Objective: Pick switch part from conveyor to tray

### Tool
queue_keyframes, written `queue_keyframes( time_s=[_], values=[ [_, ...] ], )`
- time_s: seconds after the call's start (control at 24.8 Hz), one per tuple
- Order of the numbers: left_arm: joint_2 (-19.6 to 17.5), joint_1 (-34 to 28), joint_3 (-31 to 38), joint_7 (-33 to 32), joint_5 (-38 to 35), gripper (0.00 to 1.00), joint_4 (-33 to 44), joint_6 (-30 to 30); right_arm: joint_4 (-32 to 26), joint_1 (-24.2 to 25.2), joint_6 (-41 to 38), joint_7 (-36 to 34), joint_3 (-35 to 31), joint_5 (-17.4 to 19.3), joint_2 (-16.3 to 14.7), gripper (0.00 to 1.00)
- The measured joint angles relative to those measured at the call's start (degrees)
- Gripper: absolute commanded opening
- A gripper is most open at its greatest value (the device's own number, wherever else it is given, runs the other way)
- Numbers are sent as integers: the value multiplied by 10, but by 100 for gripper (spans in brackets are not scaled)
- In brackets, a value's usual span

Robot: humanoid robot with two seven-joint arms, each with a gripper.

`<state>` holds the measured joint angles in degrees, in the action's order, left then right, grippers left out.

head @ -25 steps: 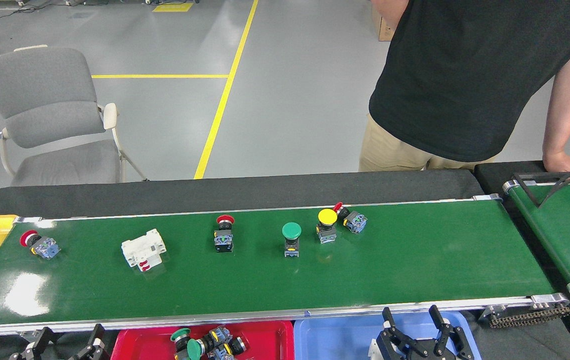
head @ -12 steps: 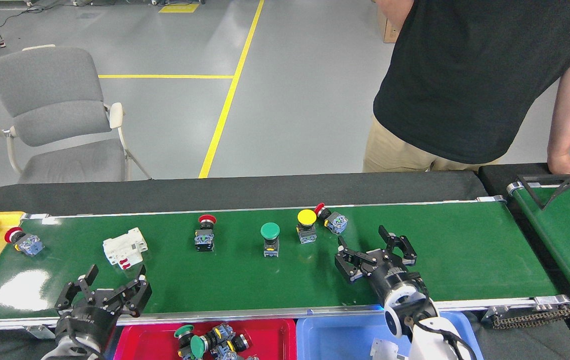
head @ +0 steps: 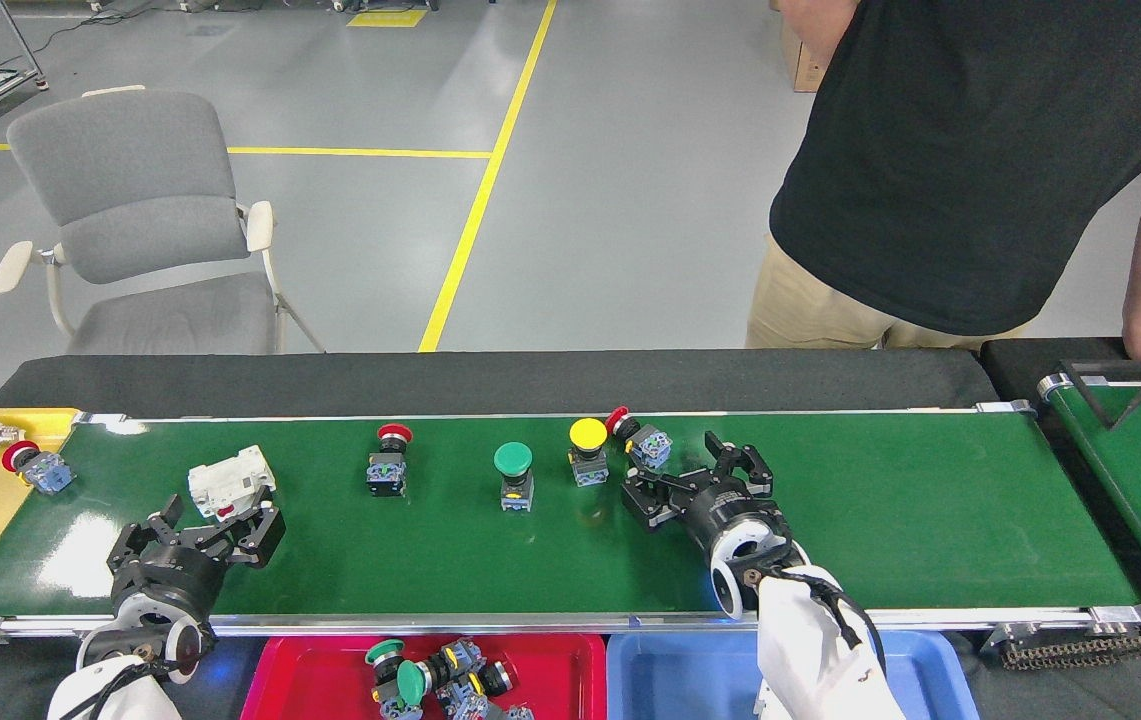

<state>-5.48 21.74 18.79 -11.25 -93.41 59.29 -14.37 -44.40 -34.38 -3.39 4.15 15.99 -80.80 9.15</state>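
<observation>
Two robot hands over a green conveyor carrying switch parts.

Right hand open, fingers spread, just beside a red-capped switch part lying tipped near the far rail; left hand open, just below a white breaker; yellow, green and red button switches upright mid-belt; red tray beneath the near rail, holding more switches.

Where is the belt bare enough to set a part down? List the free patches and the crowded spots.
On the conveyor, the stretch from the right gripper to the right end roller is bare. So is the near strip between the two grippers. Crowded: the far edge around the yellow button and green button, and around the white breaker by the left gripper.
</observation>
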Motion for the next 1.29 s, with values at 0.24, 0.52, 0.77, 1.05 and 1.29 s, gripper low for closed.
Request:
queue_keyframes(
  time_s=[0.24, 0.52, 0.77, 1.05, 1.29],
  values=[
    [-3, 61, -50, 26, -2, 82, -102, 53, 52, -22, 21, -15, 54, 1, 0, 45],
    [-4, 94, -97, 96, 0, 37, -181, 146, 80, -38, 26, -24, 74, 3, 4, 10],
    [-3, 94, -97, 110, 11, 17, -183, 154, 80, -38, 27, -25, 74, 5, 4, 3],
    [-4, 55, -98, 130, 19, 12, -114, 134, -16, -11, 17, -28, 79, 9, -4, 3],
    [-4, -66, -99, 134, 25, 11, 96, 79, -246, 128, -86, -20, 83, 9, -73, 3]
  ],
)
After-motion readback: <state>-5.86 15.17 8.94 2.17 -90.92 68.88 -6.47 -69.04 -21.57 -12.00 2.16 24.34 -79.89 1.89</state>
